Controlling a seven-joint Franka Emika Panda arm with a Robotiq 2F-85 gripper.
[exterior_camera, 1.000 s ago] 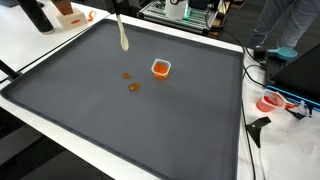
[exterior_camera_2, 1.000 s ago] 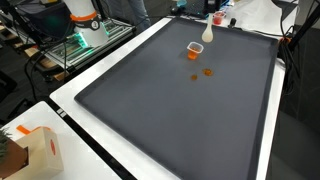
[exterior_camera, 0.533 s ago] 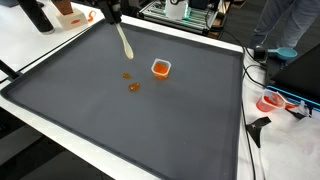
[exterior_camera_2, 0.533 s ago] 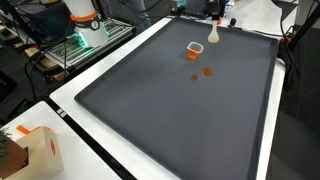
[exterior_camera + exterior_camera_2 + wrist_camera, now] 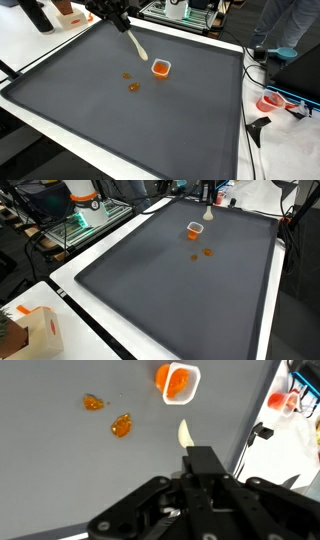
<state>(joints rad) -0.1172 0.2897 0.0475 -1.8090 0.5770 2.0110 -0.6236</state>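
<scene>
My gripper (image 5: 117, 17) is shut on the handle of a cream spoon (image 5: 136, 44) and holds it above the dark grey mat (image 5: 140, 120). The spoon's bowl tilts down toward a small orange cup (image 5: 160, 68) and hangs just short of it. The spoon (image 5: 208, 213) and the cup (image 5: 195, 228) also show in an exterior view. In the wrist view the spoon tip (image 5: 184, 434) points at the cup (image 5: 177, 382). Two orange blobs (image 5: 131, 82) lie on the mat beside the cup, and they show in the wrist view (image 5: 109, 416) as well.
The mat lies on a white table (image 5: 30, 40). Cables and a red-and-white object (image 5: 272, 102) lie past the mat's edge. A cardboard box (image 5: 28, 332) stands at the near corner. A rack with equipment (image 5: 70, 225) and a person (image 5: 290, 30) are beside the table.
My gripper has swung the spoon from nearly upright to a slant, and its bowl has moved toward the orange cup. The cup and blobs have not moved.
</scene>
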